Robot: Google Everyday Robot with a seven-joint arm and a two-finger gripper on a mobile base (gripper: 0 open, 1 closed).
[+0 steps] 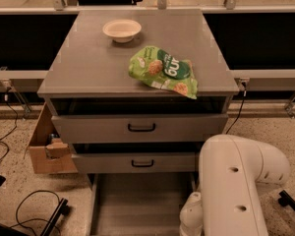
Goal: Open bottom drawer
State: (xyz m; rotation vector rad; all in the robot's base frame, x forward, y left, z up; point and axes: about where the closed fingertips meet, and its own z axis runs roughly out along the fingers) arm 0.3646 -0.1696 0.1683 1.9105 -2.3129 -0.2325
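The grey cabinet (137,68) has three drawers. The bottom drawer (137,203) stands pulled out toward me. Its plain grey inside shows at the bottom of the camera view, and its front and handle are cut off by the lower edge. The middle drawer (137,162) and the top drawer (140,127) each show a black handle and stand slightly out. My white arm (236,186) fills the lower right, beside the open drawer. My gripper is out of view, past the lower edge of the frame.
A green snack bag (163,72) and a white bowl (121,30) lie on the cabinet top. A cardboard box (46,144) stands on the floor at the cabinet's left. Black cables (34,208) run over the floor at lower left.
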